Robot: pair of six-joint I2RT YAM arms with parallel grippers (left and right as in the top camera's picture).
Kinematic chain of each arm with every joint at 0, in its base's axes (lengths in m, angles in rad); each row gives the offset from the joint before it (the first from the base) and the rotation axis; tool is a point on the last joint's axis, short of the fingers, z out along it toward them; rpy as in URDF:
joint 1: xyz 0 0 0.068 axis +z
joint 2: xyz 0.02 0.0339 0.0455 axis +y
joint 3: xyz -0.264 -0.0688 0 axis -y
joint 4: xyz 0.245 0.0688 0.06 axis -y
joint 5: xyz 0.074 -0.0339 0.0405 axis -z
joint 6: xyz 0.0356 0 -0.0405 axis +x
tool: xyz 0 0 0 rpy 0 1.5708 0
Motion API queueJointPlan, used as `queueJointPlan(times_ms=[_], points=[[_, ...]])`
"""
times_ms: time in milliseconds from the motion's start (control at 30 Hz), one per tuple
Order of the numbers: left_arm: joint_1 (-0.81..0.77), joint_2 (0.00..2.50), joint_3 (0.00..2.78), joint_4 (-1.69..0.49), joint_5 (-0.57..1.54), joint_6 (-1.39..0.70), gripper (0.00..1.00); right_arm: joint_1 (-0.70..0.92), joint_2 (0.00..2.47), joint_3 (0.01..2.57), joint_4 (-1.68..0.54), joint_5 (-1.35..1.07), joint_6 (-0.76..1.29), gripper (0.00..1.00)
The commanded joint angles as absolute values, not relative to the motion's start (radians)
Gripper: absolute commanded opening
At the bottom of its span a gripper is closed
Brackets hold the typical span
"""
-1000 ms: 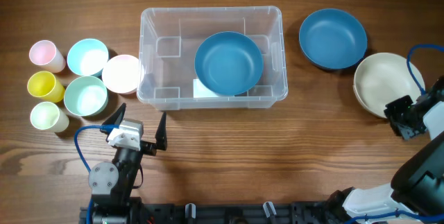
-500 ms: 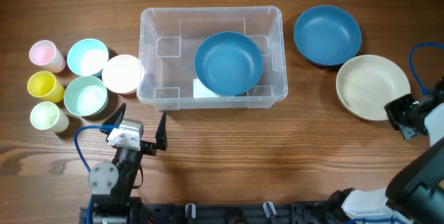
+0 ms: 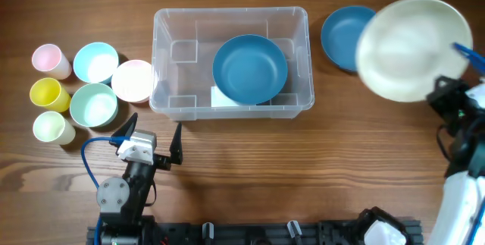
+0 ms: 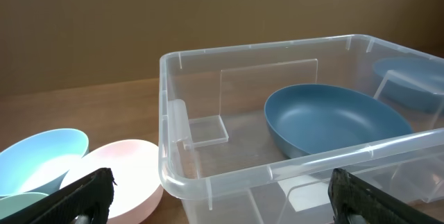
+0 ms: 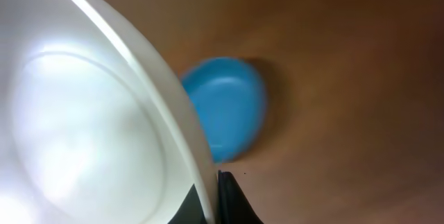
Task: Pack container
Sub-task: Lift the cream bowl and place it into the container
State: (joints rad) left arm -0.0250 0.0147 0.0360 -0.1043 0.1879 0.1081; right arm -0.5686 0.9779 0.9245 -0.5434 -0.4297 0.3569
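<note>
- Wood-grain tabletop (image 3: 303, 161), near edge: the left gripper (image 3: 154, 133) sits idle, its fingers spread wide and empty, facing the container.
- Right side: the right gripper (image 3: 445, 93) has its fingers pinched on the rim of a large cream round bowl (image 3: 413, 48). The bowl is held clear of the tabletop and partly hides a dark blue round bowl (image 3: 339, 36) below it.
- Centre: the large clear rectangular plastic container (image 3: 182, 78) stands mid-tabletop, with a second dark blue bowl (image 3: 250, 69) inside, toward its right half.
- Left of the container: pastel cups and small bowls (image 3: 95, 105) wait unpacked.
- Step in hand, on this evidence: carrying the cream bowl to the container.
- The next move calls for a swing leftward over the container's rim, then levelling, lowering and releasing the bowl, likely nested on the blue bowl inside.
</note>
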Motion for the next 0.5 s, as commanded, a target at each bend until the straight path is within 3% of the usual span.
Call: queueJointPlan(times_ms=[0,267,467], points=[[-0.019,0.009,0.026,-0.101,0.19,0.12,1.0,-0.361,0.92,0.98,-0.468,-0.501,0.345,0.04],[-0.019,0.009,0.026,-0.101,0.19,0.12,1.0,0.213,1.147,1.163,-0.388,-0.175,0.318,0.04],[-0.019,0.009,0.026,-0.101,0.19,0.12,1.0,0.374,1.448,1.39,-0.529,0.104,0.265,0.04]])
